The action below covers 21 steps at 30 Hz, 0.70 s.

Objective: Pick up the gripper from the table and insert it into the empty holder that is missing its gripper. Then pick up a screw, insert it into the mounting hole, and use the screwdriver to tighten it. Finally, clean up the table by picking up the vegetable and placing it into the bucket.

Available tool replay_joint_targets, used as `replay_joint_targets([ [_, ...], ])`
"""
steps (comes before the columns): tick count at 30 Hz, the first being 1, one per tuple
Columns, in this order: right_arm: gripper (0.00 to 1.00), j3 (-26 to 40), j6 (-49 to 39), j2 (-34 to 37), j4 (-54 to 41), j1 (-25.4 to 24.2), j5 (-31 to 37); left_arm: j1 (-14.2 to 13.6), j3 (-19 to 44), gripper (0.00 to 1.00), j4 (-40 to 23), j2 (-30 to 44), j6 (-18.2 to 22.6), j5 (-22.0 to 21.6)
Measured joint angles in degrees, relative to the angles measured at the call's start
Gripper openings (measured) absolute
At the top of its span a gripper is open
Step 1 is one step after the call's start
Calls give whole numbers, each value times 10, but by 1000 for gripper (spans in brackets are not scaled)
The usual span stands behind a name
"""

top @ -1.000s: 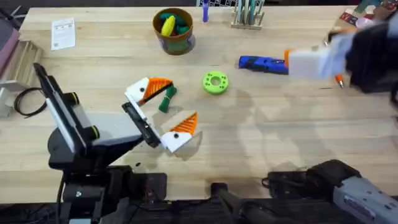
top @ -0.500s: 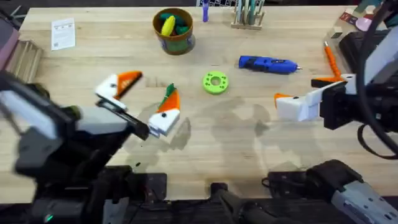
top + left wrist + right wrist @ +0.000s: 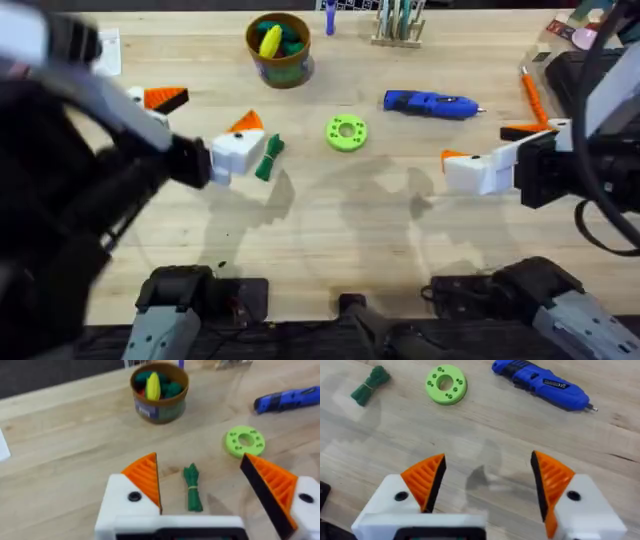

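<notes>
My left gripper (image 3: 205, 118) is open and empty, just left of the vegetable (image 3: 268, 157), a small dark-green bundle lying on the table. In the left wrist view the vegetable (image 3: 192, 487) lies on the wood between and beyond the orange pads (image 3: 145, 477) of that gripper (image 3: 207, 485). My right gripper (image 3: 490, 143) hangs open and empty at the right, below the blue screwdriver (image 3: 430, 103). The bucket (image 3: 279, 47) stands at the back with toy food in it. The loose gripper, the empty holder and the screw are out of view.
A bright-green disc (image 3: 346, 132) with a centre hole lies between the vegetable and the screwdriver. A thin orange tool (image 3: 530, 90) lies at the far right. A paper card (image 3: 108, 52) sits at the back left. The left arm looms large and dark at the left.
The left arm has risen toward the camera and its open gripper has drawn back and left, off the vegetable. The right arm drew toward the front from over the screwdriver's tip and has held still since.
</notes>
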Motion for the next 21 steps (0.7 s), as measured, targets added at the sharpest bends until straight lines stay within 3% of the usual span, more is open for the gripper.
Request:
replay_joint_targets([
  [8,991,0,0,0,0,0,0,0,120,985,-78,164,8,-16],
  [13,991,0,0,0,0,0,0,0,125,985,-88,197,8,-16],
  [17,992,0,0,0,0,0,0,-5,127,986,-109,216,7,-45],
  [21,991,0,0,0,0,0,0,-43,134,985,-153,255,5,-83],
])
